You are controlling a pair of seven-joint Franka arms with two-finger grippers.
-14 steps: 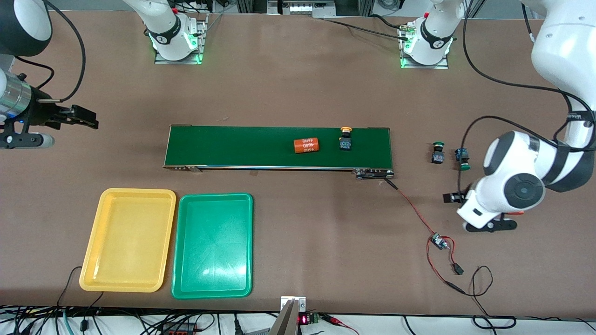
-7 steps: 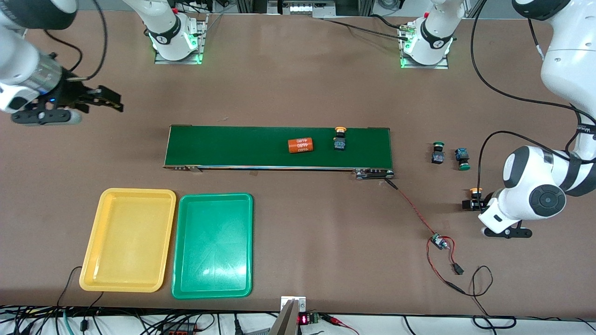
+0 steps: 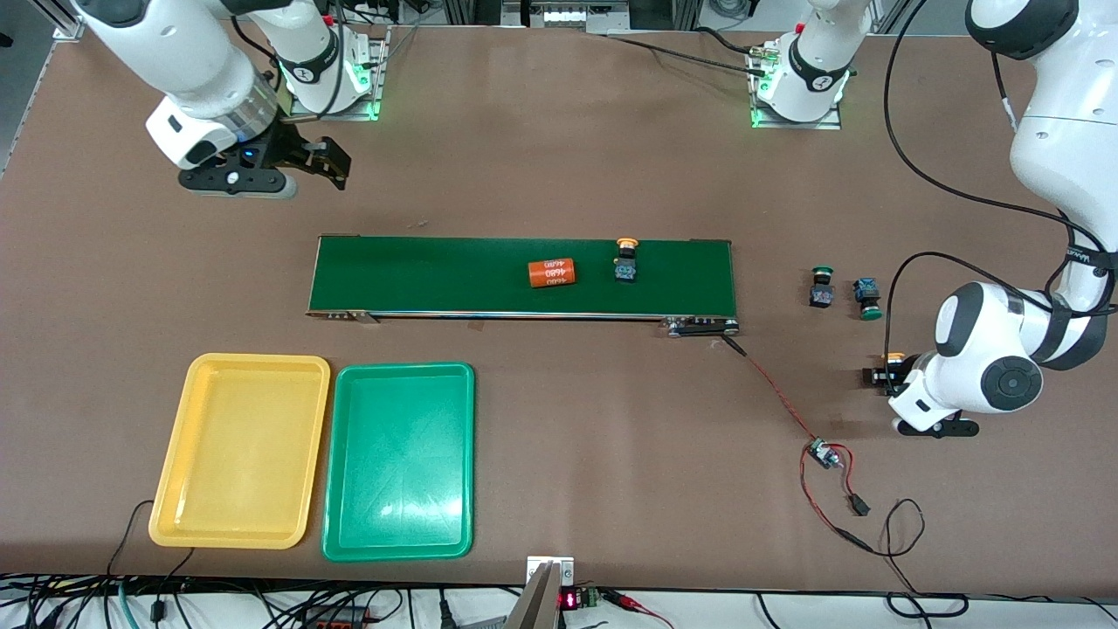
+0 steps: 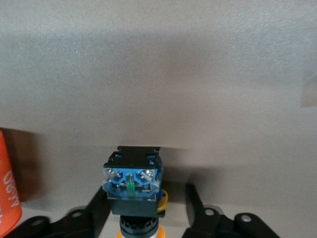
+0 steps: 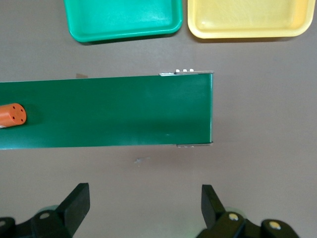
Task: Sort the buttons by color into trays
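One yellow-orange button (image 3: 625, 260) stands on the dark-green belt (image 3: 437, 275). Two green buttons (image 3: 821, 286) (image 3: 866, 297) lie on the table off the belt's end toward the left arm. The other yellow-orange button (image 3: 893, 357) lies nearer the camera, between my left gripper's (image 3: 876, 377) open fingers. In the left wrist view its blue-black body (image 4: 132, 181) sits inside my left gripper (image 4: 148, 194), close to one finger (image 4: 99, 210) and apart from the other. My right gripper (image 3: 319, 166) is open and empty, above bare table by its base. The yellow tray (image 3: 240, 450) and green tray (image 3: 400, 460) sit side by side, empty.
An orange numbered cylinder (image 3: 552, 273) lies on the belt beside the button. Another orange cylinder (image 4: 7, 191) shows at the edge of the left wrist view. A small circuit board with red wires (image 3: 821, 452) lies near the belt's end. The right wrist view shows the belt (image 5: 104, 111) and both trays.
My right arm swung from the table's end to above the table near its base. The belt carried the cylinder and button toward the right arm's end. My left gripper came down to the yellow-orange button and began closing.
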